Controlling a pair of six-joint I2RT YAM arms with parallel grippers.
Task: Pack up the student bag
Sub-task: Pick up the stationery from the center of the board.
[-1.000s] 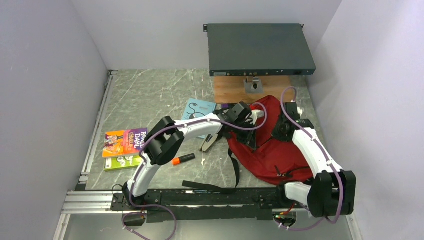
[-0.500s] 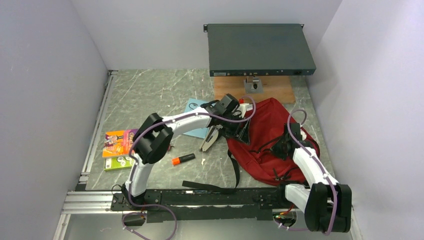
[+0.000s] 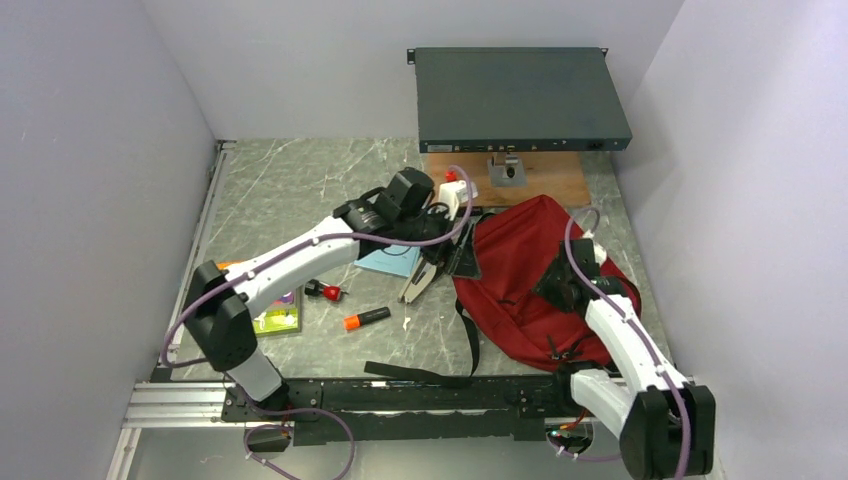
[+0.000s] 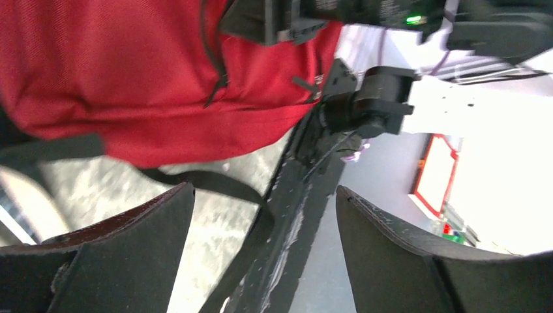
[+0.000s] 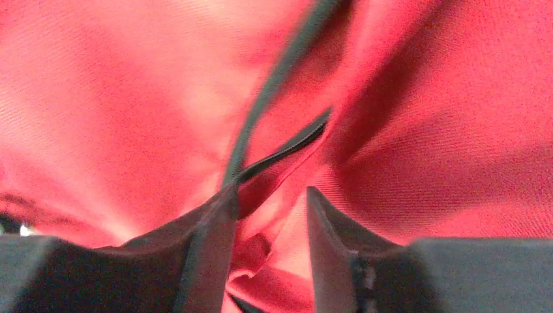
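One soft, dark red woven student bag (image 3: 530, 270) lies crumpled on the marbled worktop (image 3: 300, 190). The left end effector (image 4: 264, 190), since withdrawn, gapes empty; the right end effector (image 5: 270, 195) sits part-open against fabric.

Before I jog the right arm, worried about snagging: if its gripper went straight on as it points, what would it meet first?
The student bag: red fabric fills the view ahead of the right gripper, black zipper trim closest. Depth is unclear; it may be touching.
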